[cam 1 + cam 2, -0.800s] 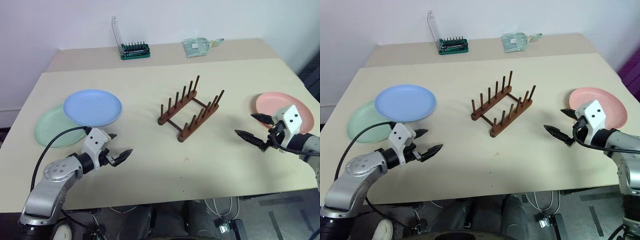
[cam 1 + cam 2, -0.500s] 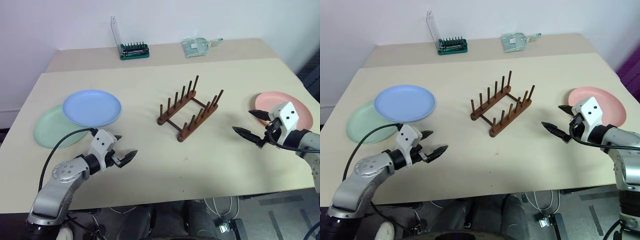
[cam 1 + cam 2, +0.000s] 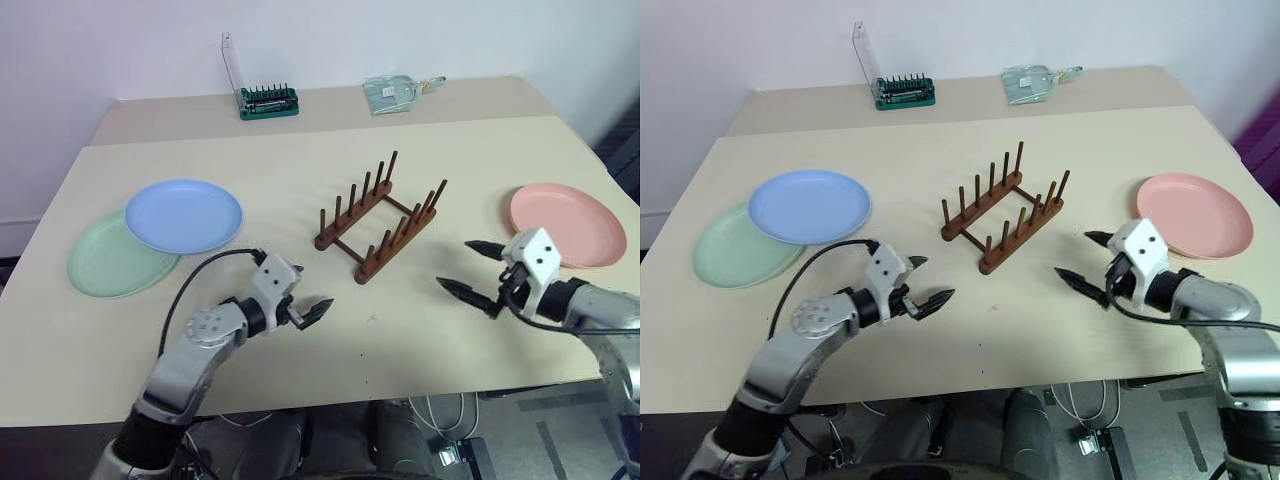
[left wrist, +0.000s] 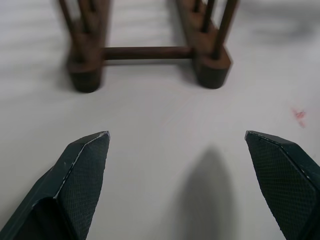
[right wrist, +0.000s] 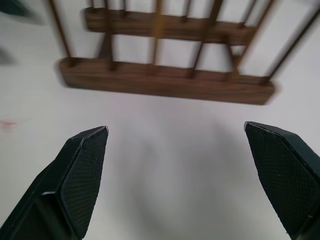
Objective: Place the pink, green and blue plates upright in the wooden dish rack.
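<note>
The dark wooden dish rack (image 3: 381, 220) stands empty at the table's middle, its pegs upright. At the left, the blue plate (image 3: 184, 215) lies flat, overlapping the green plate (image 3: 105, 262). The pink plate (image 3: 567, 224) lies flat at the right. My left gripper (image 3: 310, 288) hangs open and empty just left of the rack's near end, pointing at it. My right gripper (image 3: 454, 263) is open and empty between the rack and the pink plate. Both wrist views look between wide-apart fingers at the rack (image 4: 145, 52) (image 5: 165, 82) close ahead.
A green screwdriver-bit holder (image 3: 268, 100) with a raised clear lid and a clear packet (image 3: 398, 92) sit on the far table section. A small red mark (image 3: 372, 318) is on the tabletop just in front of the rack.
My left gripper has swung right, away from the blue plate, toward the rack. My right gripper has moved left, off the pink plate's edge, toward the rack. Both stay open.
</note>
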`<state>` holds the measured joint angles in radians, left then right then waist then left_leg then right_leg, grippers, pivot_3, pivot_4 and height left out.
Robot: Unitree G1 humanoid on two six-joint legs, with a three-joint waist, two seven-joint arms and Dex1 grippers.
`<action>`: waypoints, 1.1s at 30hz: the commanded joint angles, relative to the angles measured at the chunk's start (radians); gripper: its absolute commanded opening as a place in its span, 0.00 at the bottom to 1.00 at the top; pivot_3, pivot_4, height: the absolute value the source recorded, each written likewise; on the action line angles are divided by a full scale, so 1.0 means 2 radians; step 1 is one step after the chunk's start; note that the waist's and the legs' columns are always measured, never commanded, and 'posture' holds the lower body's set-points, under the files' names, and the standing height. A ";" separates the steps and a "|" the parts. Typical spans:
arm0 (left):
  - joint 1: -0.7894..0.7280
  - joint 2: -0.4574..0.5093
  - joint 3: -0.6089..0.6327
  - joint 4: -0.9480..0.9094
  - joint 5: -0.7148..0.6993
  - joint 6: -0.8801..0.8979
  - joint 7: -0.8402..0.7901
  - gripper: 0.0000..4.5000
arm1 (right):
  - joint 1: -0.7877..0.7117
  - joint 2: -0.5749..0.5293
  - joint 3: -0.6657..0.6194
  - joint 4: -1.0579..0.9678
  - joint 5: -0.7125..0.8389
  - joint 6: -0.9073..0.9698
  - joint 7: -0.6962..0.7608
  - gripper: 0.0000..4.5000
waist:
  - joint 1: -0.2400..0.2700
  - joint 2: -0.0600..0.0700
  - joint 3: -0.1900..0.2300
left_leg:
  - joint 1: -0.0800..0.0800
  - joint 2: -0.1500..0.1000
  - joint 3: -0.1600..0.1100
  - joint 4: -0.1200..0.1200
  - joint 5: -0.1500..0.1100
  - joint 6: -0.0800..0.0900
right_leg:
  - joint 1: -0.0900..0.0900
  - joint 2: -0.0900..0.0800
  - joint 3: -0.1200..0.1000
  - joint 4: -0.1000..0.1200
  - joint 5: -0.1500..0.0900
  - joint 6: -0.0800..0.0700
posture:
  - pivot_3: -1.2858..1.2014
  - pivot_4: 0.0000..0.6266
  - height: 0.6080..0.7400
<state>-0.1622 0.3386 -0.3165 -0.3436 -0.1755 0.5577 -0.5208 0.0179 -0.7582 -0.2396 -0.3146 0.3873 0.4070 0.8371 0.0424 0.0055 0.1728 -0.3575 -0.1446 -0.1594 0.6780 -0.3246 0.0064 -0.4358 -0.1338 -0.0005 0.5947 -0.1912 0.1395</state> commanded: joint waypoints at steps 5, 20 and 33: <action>-0.039 -0.063 -0.054 0.072 0.053 -0.015 0.039 0.99 | 0.002 0.015 -0.001 -0.084 0.022 0.035 -0.036 1.00 | 0.000 0.000 0.000 | 0.000 0.000 0.000 0.000 0.000 0.000 | 0.000 0.000 0.000 0.000 0.000 0.000 | 0.52 0.24 0.98; -0.114 -0.166 -0.028 0.236 0.078 -0.071 0.078 0.17 | 0.062 0.002 -0.018 -0.119 0.013 0.043 -0.040 1.00 | 0.012 0.000 0.000 | 0.001 0.000 0.000 0.002 0.000 0.000 | 0.002 0.000 0.000 0.000 -0.001 0.001 | 0.52 0.24 0.98; -0.256 -0.039 -0.022 0.402 0.023 -0.247 -0.275 0.17 | 0.126 0.001 -0.038 -0.123 0.002 0.017 -0.033 1.00 | 0.011 0.000 0.000 | 0.000 0.000 0.000 0.002 0.000 0.000 | 0.001 0.000 0.000 0.000 -0.001 0.001 | 0.52 0.24 0.98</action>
<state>-0.6565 0.2620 -0.3717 0.4330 -0.1071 0.1045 -1.0107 0.2652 -0.7644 -0.2944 -0.5163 0.3936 0.4620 0.7829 0.0646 0.0050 0.1726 -0.3571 -0.1449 -0.1595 0.6811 -0.3248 0.0072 -0.4335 -0.1335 -0.0014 0.5939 -0.1924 0.1417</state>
